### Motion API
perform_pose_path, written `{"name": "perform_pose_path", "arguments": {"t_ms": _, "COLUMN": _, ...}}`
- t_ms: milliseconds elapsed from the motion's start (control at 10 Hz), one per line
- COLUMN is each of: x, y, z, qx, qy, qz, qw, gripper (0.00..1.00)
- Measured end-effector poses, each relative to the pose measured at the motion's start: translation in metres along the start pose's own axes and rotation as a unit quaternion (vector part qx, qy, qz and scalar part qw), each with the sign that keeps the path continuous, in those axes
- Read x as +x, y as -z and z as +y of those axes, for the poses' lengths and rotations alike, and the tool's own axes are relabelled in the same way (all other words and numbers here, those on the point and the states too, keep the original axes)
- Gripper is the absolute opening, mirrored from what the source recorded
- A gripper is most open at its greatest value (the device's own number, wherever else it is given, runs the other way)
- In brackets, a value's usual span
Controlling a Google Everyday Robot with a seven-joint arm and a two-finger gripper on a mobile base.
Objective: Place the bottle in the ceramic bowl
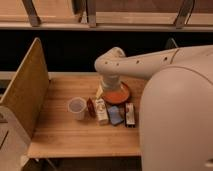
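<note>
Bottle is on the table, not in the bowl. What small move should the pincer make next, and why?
Probably bring the pincer toward the camera and slightly toward the cup, so that it sits over the bottle before any descent. The pincer hangs at the far rim of the ceramic bowl, while the bottle lies on the table just in front of that bowl.

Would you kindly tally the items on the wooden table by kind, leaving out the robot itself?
White cup: 1
Ceramic bowl: 1
Bottle: 1
Small dark red object: 1
Blue flat item: 1
Dark packet: 1
Total: 6
The gripper hangs at the bowl's back-left rim.
</note>
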State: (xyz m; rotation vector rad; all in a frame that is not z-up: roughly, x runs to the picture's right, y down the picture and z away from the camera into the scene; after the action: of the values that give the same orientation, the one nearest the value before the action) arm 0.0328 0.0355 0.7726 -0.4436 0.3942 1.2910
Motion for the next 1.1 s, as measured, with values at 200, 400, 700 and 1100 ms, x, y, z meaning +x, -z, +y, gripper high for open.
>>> {"name": "perform_pose_path", "arguments": {"t_ms": 200, "x": -0.002, "y": -0.002, "z": 0.004, "qx": 0.0, "qy": 0.003, "qz": 0.002, "qw": 1.0, "gripper": 0.8}}
{"name": "perform_pose_path", "arguments": {"t_ms": 400, "x": 0.008, "y": -0.03, "z": 0.024, "qx": 0.0, "qy": 0.022, "qz": 0.041, "qw": 0.9989, "gripper": 0.8}}
{"name": "perform_pose_path", "arguments": {"t_ms": 700, "x": 0.029, "y": -0.066, "z": 0.035, "qx": -0.011, "qy": 0.018, "qz": 0.103, "qw": 0.9944, "gripper": 0.8}}
{"name": "perform_pose_path", "arguments": {"t_ms": 1100, "x": 0.039, "y": -0.095, "z": 0.036, "qx": -0.018, "qy": 0.007, "qz": 0.15, "qw": 0.9885, "gripper": 0.8}}
